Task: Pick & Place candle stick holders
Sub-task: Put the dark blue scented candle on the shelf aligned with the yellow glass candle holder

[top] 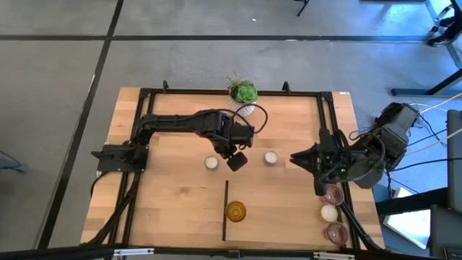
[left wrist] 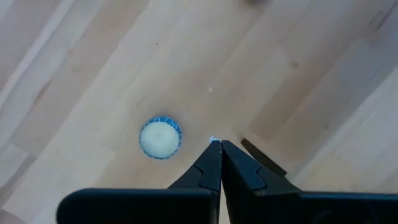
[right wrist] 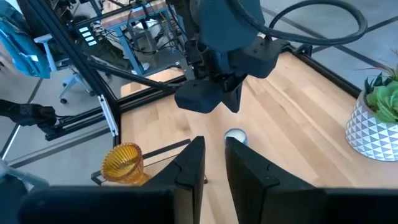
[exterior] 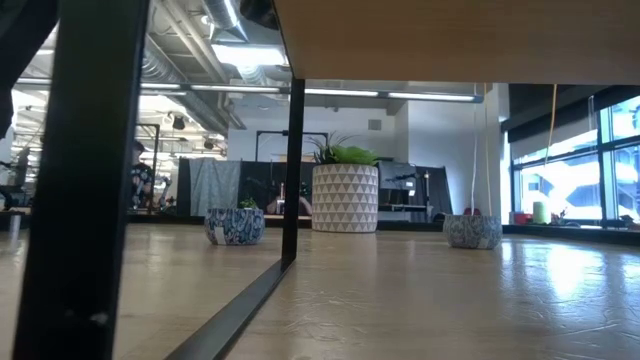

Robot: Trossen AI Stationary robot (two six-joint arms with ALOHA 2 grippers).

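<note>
Holders scattered: left gripper (top: 232,154) pinched together and empty above a cream holder (left wrist: 160,137) mid-table, likely lining up; right gripper (top: 296,159) parked near another (top: 271,157), jaws slightly apart, empty.

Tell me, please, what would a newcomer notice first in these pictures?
Probably the left arm stretched over the table's middle, its gripper shut and empty between two cream holders. Next, the amber holder near the front edge and the green plant at the back. The right gripper waits at the right side.
</note>
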